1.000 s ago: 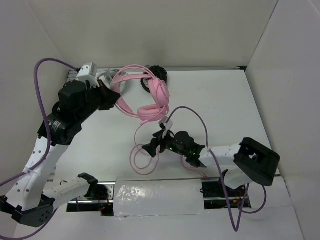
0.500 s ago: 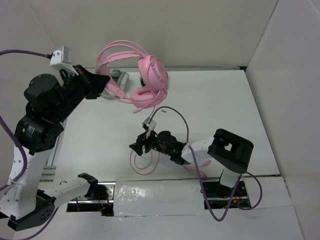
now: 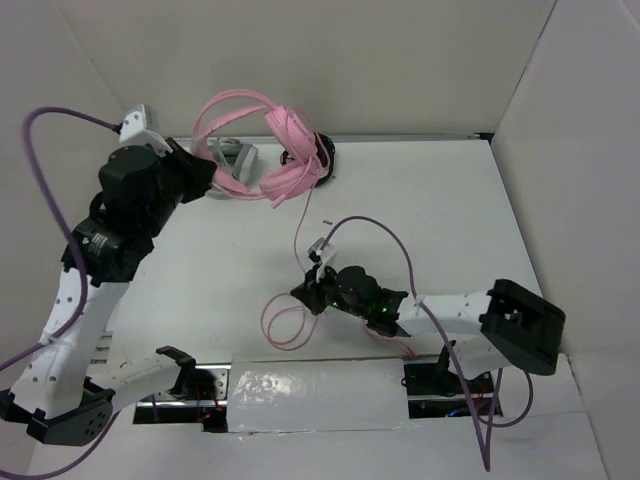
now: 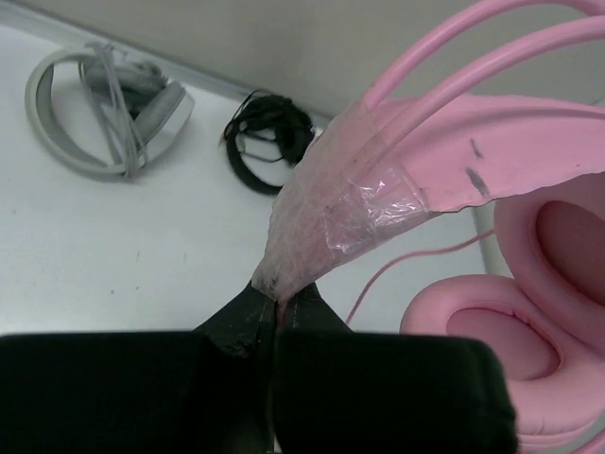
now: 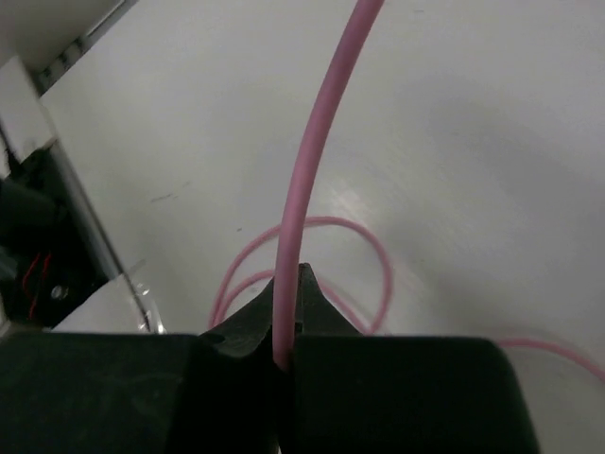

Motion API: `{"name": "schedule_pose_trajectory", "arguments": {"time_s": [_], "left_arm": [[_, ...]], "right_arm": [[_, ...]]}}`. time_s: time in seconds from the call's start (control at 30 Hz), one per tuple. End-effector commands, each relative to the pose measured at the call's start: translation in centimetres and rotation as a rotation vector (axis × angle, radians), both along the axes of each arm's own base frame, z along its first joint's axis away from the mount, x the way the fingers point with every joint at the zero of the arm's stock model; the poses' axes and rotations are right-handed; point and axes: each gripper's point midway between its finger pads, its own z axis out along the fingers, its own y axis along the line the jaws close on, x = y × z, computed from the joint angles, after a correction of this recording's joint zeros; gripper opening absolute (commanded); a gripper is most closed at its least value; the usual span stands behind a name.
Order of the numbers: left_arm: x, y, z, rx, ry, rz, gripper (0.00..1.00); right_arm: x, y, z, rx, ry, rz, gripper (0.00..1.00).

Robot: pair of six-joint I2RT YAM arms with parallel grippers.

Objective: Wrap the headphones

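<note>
- The headphones [image 3: 290, 165] are up in the air over the far left of the tabletop [image 3: 440, 220], earcups dangling and headband arching above.
- The left gripper [image 3: 205, 178] is doing the lifting. Its fingers are clamped tight on the tape-covered end of the headband, and the wrist view shows that pinch plainly.
- The right gripper [image 3: 303, 292] is low in the middle of the tabletop, squeezed shut on the thin pink cable [image 3: 298, 235]. From the jaws the cable climbs towards the earcups.
- The slack cable lies in loose loops [image 3: 285, 325] on the tabletop towards the near edge, none of it gathered.
- Progress, as I read it: both holds are set, one on the headband and one on the cable, so the set-up looks done.
- The cable already passes across and round the earcups, so the winding itself looks begun.
- The rest of the winding is left, plus securing the cable's free end, which I cannot pick out.
- The grey headphones [image 4: 104, 113] and black headphones [image 4: 269, 142] lie at the back, apart from the action.
</note>
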Motion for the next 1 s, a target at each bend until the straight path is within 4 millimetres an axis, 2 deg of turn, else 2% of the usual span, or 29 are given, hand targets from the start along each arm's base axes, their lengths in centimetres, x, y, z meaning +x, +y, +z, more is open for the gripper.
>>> {"name": "schedule_pose_trajectory", "arguments": {"time_s": [0.0,0.03,0.07,0.1,0.13,0.17,0.2,0.23,0.27,0.33,0.37,0.4,0.43,0.47,0.5,0.53,0.63,0.73,0.8,0.83,0.97], "left_arm": [[0.2,-0.8,-1.1,-0.09,-0.029,-0.021,0.0],[0.2,-1.4,-4.5,-0.039,0.014,-0.062,0.0],[-0.1,-1.9,-5.8,-0.043,0.031,-0.092,0.0],[-0.9,-2.3,-8.3,-0.04,0.063,-0.128,0.0],[-1.2,-2.5,-9.6,-0.032,0.078,-0.149,0.0],[-1.6,-2.6,-10.9,-0.026,0.102,-0.159,0.0],[-2.4,-2.8,-13.3,-0.018,0.153,-0.182,0.0],[-2.7,-2.9,-14.4,-0.008,0.174,-0.196,0.0],[-3.2,-3.2,-16.4,0.006,0.209,-0.224,0.0],[-3.7,-4.0,-18.0,0.019,0.231,-0.288,0.0],[-3.8,-4.2,-18.7,0.024,0.246,-0.301,0.0],[-3.9,-4.3,-20.2,0.025,0.289,-0.301,0.0],[-3.8,-4.6,-20.7,0.025,0.302,-0.316,0.0],[-3.7,-4.9,-21.9,0.035,0.331,-0.327,0.0],[-3.7,-5.1,-22.3,0.02,0.355,-0.323,0.0],[-3.6,-5.3,-22.8,0.017,0.37,-0.324,0.0],[-3.2,-6.1,-24.0,0.019,0.391,-0.358,0.0],[-3.3,-7.1,-25.2,0.034,0.407,-0.421,0.0],[-3.8,-8.3,-25.6,0.043,0.397,-0.5,0.0],[-4.0,-8.7,-25.8,0.053,0.39,-0.532,0.0],[-6.4,-10.5,-25.7,0.066,0.343,-0.706,0.0]], "right_arm": [[4.8,-6.0,-0.2,-0.131,0.078,-0.393,0.0],[7.4,-8.9,1.3,-0.116,0.07,-0.556,0.0],[8.4,-10.6,1.8,-0.125,0.072,-0.625,0.0],[9.4,-13.0,2.4,-0.154,0.068,-0.722,0.0],[10.9,-15.5,4.4,-0.118,0.056,-0.81,0.0],[11.7,-17.0,5.5,-0.104,0.05,-0.861,0.0],[12.1,-18.6,6.7,-0.112,0.046,-0.913,0.0],[12.4,-20.3,8.8,-0.1,0.0,-0.958,0.0],[13.2,-22.1,10.7,-0.088,-0.03,-1.01,0.0],[13.1,-23.4,13.7,-0.086,-0.096,-1.012,0.0],[13.0,-23.5,15.9,-0.068,-0.13,-1.005,0.0],[12.8,-23.5,16.9,-0.064,-0.155,-0.987,0.0],[12.4,-23.3,18.1,-0.103,-0.215,-0.932,0.0],[11.7,-22.0,19.3,-0.091,-0.239,-0.862,0.0],[11.2,-21.5,20.8,-0.101,-0.281,-0.821,0.0],[10.8,-21.0,20.4,-0.137,-0.292,-0.79,0.0],[9.3,-18.4,22.0,-0.148,-0.36,-0.664,0.0],[8.3,-17.0,23.9,-0.142,-0.418,-0.609,0.0],[8.5,-16.9,25.0,-0.158,-0.464,-0.624,0.0],[8.7,-17.2,26.4,-0.145,-0.48,-0.643,0.0],[10.5,-18.7,27.7,-0.217,-0.533,-0.737,0.0]]}}
